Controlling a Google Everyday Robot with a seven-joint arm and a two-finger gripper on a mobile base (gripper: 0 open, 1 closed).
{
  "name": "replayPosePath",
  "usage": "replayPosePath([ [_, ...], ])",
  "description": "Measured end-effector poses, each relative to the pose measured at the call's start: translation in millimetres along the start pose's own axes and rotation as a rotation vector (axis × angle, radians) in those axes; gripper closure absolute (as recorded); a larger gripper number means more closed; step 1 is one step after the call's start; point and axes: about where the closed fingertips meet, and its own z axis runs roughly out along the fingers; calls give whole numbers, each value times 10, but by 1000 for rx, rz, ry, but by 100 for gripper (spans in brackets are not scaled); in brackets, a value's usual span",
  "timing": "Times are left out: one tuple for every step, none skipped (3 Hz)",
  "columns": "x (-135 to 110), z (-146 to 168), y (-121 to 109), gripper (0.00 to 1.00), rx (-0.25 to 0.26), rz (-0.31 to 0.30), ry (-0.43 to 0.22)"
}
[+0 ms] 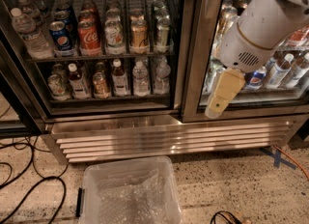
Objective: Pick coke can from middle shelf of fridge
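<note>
The coke can (pixel 89 37), red with white script and a silver top, stands on the middle shelf (pixel 101 56) of the open fridge (pixel 186 49). A blue Pepsi can (pixel 62 36) is on its left, and a pale can and a tan-and-silver can (pixel 139 34) are on its right. My gripper (pixel 220 94), a tan piece hanging from the white arm (pixel 263 25), is in front of the right-hand cooler door. It is well to the right of the coke can, lower than it, and apart from it.
A rack of small plastic bottles (pixel 111 78) sits below the cans. The ribbed steel grille (pixel 169 138) runs along the base. A clear plastic bin (pixel 128 194) stands on the floor in front. Black cables (pixel 24 179) lie at the left, and an orange cable (pixel 289 160) at the right.
</note>
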Motion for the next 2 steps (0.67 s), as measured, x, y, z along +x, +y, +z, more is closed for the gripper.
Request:
replayPosePath([
  [-178, 286, 12, 0, 11, 17, -33],
  [-598, 859, -17, 0, 29, 36, -96],
])
